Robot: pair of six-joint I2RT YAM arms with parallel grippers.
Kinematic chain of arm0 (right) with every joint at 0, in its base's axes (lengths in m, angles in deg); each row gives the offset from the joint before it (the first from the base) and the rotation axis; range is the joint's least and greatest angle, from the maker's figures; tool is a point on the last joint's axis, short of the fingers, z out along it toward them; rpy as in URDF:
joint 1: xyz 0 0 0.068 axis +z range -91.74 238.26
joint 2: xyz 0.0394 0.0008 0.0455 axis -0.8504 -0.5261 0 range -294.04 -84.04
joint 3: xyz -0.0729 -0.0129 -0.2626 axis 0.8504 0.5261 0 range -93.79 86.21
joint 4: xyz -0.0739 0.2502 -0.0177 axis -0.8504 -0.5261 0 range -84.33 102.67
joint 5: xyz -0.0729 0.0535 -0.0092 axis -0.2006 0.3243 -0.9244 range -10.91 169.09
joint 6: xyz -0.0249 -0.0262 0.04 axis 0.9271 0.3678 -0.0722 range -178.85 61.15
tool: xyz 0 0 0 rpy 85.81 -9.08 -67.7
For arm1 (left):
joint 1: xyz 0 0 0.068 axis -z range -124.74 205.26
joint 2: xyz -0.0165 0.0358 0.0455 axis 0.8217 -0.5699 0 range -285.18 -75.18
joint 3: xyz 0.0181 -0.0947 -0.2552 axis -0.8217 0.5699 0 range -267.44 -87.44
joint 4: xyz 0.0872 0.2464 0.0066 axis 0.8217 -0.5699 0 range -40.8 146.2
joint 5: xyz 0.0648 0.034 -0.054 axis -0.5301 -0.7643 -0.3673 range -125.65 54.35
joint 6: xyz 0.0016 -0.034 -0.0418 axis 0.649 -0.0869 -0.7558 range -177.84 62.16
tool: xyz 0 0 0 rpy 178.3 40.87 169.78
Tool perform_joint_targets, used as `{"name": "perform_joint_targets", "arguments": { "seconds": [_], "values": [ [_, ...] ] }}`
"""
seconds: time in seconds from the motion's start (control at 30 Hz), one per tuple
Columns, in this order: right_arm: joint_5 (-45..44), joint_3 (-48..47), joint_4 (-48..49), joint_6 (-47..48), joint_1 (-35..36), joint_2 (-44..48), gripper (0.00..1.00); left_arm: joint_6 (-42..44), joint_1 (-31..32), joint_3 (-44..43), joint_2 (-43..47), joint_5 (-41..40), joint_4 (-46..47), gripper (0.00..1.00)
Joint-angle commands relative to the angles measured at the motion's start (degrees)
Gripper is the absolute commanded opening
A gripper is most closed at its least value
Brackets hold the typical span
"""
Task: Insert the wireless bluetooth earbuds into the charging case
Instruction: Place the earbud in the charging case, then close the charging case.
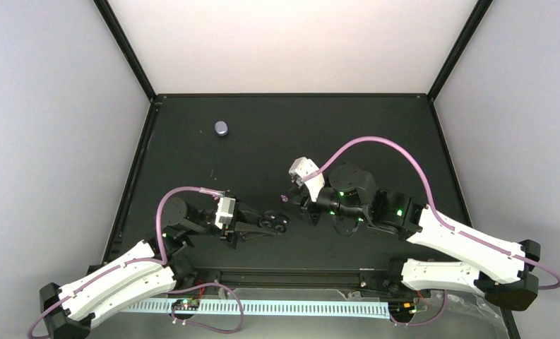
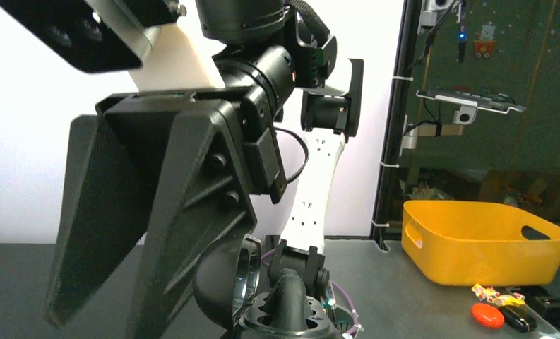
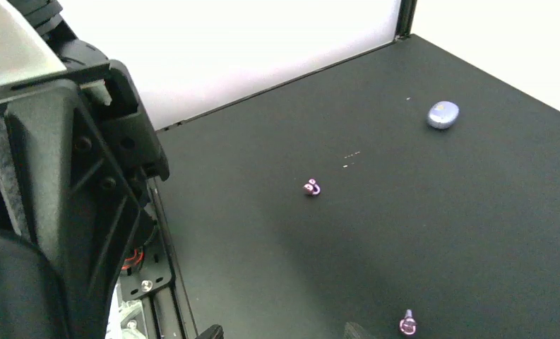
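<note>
Black charging case sits at the left pincer's fingers, lid open; a lavender plastic pebble sits far left on the tabletop [image 1: 404, 127], alone, well apart from everything else. Left pincer [image 1: 278, 223] lies low near centre, nose toward the other arm; I cannot tell from any view whether its fingers are apart or together. Near its tip, on the far side, is the first earbud [image 1: 284, 199], loose on the surface and held by nothing. Right pincer [image 3: 282, 330] next: two dark tips at the bottom edge of its wrist view stand apart with nothing between them. The second earbud [image 3: 407, 325] lies just outside one tip. Risks, as judged: the buds are far smaller than the fingers, so a slightly off closure would flick or roll one away rather than grip it. The arms crowd nose to nose over the same patch, so a reach by either could clip the other or sweep a bud. The case stands open, so pushing at the lid may shift it. A bud gripped at the wrong angle would not seat in its well. Materials: tabletop matte black, flat, with a few pale specks. Case smooth, rounded, faint sheen. Buds glossy lilac, lumpy, with a small hooked stem, likely to roll. Fingers black hard plastic, wedge-shaped, with a textured face.
</note>
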Motion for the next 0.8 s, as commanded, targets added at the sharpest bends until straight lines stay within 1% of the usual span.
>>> {"name": "perform_joint_targets", "arguments": {
  "seconds": [0.0,0.23,0.6,0.77],
  "values": [
    [4.0,2.0,4.4,0.0,-0.6,1.4,0.44,0.9,0.3,-1.6,0.5,-0.5,1.0,0.02],
    [8.5,3.8,8.1,-0.9,-0.8,2.3,0.45,0.9,0.3,-1.6,0.6,-0.5,1.0,0.02],
    [9.2,4.7,10.5,-1.6,-0.8,4.2,0.46,1.0,0.4,-1.5,0.7,-0.5,0.9,0.01],
    [11.6,4.3,11.1,-1.8,-0.8,4.2,0.46,1.1,0.4,-1.5,0.7,-0.8,0.7,0.01]
  ]
}}
